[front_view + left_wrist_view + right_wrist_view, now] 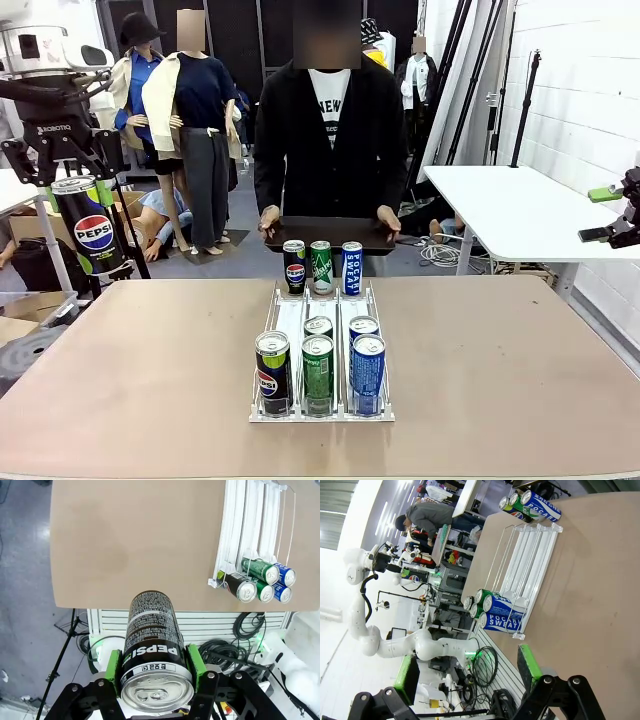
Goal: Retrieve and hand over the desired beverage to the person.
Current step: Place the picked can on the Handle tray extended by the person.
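Tan table [130,370] spreads wide, and at its far edge stands the person [330,130], both hands on a dark tray [330,233] held level just behind the far cans. Mid-table sits the clear rack [290,315], cans [318,370] lined up at both ends (the left lane looks one short at the near end). Now look up left: a black Pepsi can [92,230] hangs high, well off the table's side, pinched firmly in the left gripper [155,670]! So the fetching looks done. What's left, I'd say, is the carry across and the release at that tray. Far right, the right gripper [600,214] hovers with jaws wide and nothing in them.
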`<state>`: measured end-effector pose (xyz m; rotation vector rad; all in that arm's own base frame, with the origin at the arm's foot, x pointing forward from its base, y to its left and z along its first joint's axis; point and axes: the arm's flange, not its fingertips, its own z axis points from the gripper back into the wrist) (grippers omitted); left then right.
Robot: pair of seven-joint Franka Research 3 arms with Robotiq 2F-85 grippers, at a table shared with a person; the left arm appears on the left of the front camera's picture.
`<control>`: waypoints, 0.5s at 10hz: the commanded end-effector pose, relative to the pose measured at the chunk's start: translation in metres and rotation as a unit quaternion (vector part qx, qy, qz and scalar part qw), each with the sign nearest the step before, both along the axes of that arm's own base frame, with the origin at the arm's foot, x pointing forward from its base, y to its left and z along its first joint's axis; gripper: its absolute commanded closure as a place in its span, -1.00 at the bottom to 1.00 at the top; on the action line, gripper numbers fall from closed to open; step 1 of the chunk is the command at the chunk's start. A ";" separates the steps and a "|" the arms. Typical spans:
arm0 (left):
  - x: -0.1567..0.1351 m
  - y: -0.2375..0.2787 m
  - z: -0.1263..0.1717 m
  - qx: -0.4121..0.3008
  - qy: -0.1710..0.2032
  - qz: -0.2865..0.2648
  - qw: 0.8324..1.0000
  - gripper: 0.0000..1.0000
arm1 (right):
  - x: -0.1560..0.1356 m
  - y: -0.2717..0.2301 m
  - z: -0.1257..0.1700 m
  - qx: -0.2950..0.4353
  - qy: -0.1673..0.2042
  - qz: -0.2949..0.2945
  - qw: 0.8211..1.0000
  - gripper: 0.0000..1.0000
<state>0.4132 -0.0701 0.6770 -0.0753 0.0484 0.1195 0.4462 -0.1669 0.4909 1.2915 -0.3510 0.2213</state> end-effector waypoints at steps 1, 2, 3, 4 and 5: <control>-0.003 0.000 0.003 -0.003 -0.004 0.000 1.000 1.00 | 0.000 0.001 0.001 0.001 0.005 0.000 1.000 -1.00; -0.003 0.000 0.003 -0.003 -0.004 0.000 1.000 1.00 | 0.000 0.001 0.001 0.001 0.005 0.000 1.000 -1.00; -0.003 0.000 0.003 -0.003 -0.004 0.000 1.000 1.00 | 0.000 0.001 0.001 0.001 0.005 0.000 1.000 -1.00; -0.003 0.000 0.003 -0.003 -0.004 0.000 1.000 1.00 | 0.000 0.001 0.001 0.001 0.005 0.000 1.000 -1.00; -0.003 0.000 0.003 -0.003 -0.004 0.000 1.000 1.00 | 0.000 0.001 0.001 0.001 0.005 0.000 1.000 -1.00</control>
